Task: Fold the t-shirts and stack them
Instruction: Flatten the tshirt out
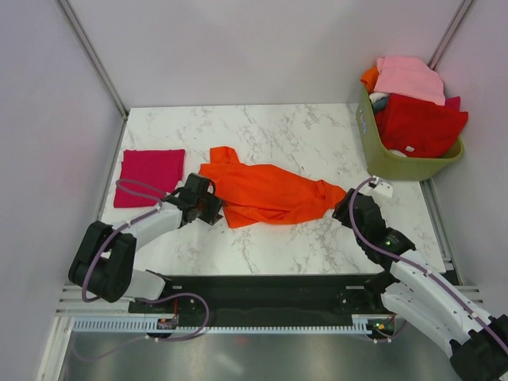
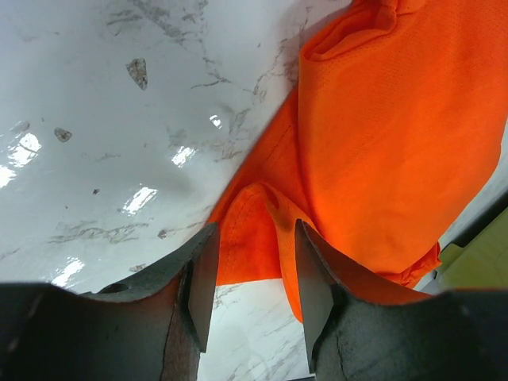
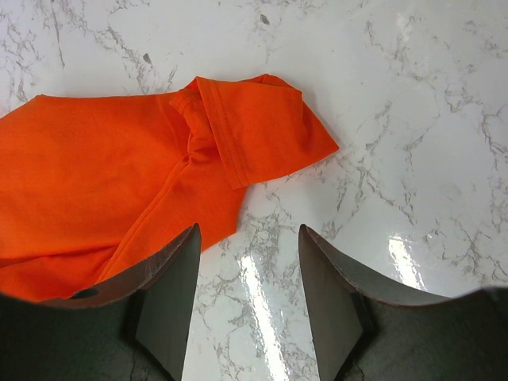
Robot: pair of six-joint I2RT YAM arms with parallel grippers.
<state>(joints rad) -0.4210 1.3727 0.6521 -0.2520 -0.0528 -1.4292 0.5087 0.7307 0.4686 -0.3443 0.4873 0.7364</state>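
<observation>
Left tool [image 2: 252, 266], orange tee [image 2: 397, 143], bin [image 1: 401, 168] of clothes [image 1: 419, 123]

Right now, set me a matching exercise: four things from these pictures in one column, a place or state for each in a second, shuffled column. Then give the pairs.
Things:
1. orange shirt
2. crimson shirt
3. basket
4. left pincer

Places or states:
A. folded flat, far left
B. full of clothes, far right
C. open, with orange cloth between its fingers
D. unfolded and rumpled, in the middle

Pairs: 1-D, 2-A, 3-B, 4-C
</observation>
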